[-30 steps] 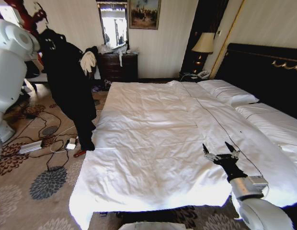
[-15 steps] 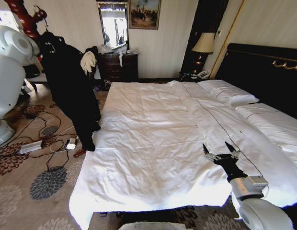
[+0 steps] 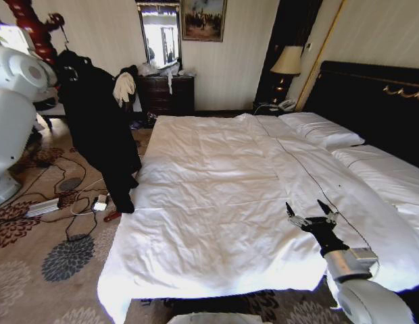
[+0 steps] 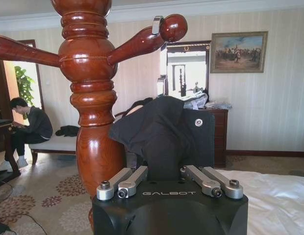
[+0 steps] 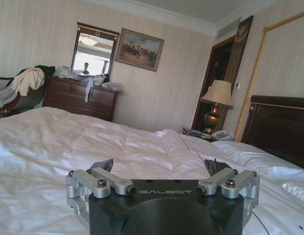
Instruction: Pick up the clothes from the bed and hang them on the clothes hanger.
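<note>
The clothes [image 3: 98,121], a black jacket, hang at the left of the head view from a dark red wooden coat stand [image 3: 30,20], clear of the bed [image 3: 216,175]. Close up, the jacket [image 4: 162,127] drapes over the clothes hanger, whose silver hook [image 4: 156,24] sits on a peg of the stand [image 4: 90,98]. My left gripper [image 4: 164,169] is at the top of the jacket, shut on its black fabric, which hides the fingertips. My right gripper [image 3: 309,209] hovers open over the bed's near right part [image 5: 44,137], and nothing lies between its fingers [image 5: 159,166].
Cables and a power strip [image 3: 44,206] lie on the patterned carpet left of the bed. A dark dresser [image 3: 167,93] stands at the back wall, with a cream garment [image 3: 124,86] on a chair beside it. A lamp [image 3: 287,61] stands by the black headboard [image 3: 372,101].
My left arm's white shell has drifted left and down at the view's edge, and the hanging jacket has swayed slightly. The right arm has stayed still.
</note>
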